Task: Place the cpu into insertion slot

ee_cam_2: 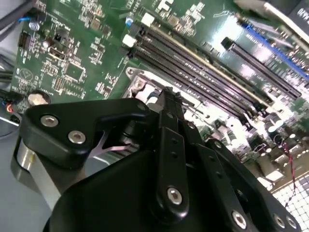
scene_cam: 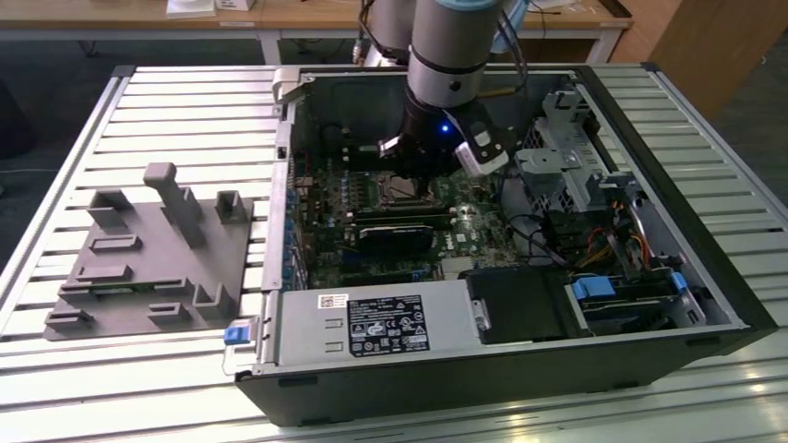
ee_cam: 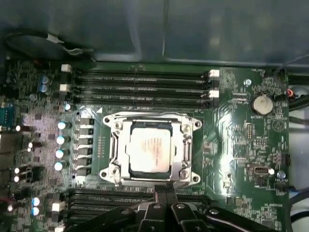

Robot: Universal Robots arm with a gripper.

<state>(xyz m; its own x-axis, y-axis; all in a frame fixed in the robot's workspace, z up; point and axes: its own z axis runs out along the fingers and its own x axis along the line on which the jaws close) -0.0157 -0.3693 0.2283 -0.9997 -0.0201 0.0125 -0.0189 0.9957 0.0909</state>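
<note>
Hovering inside the open computer case (scene_cam: 726, 305), the gripper (ee_cam: 165, 189) hangs just beside the insertion slot (ee_cam: 114, 145), jaws pressed together and empty. The cpu (ee_cam: 150, 147) lies flat within the slot's silver frame, near the motherboard's (ee_cam: 241, 140) middle.

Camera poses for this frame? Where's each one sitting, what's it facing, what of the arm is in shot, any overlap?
Exterior view: off the arm, high, looking down into the open computer case; the arm reaches inside.
First wrist view: on the arm, facing the green board; the cpu sits in the insertion slot, the gripper at the slot's edge.
Second wrist view: on the arm, skimming the gripper's black linkage towards the memory slots.
Shared: both wrist views show gripper and board.
</note>
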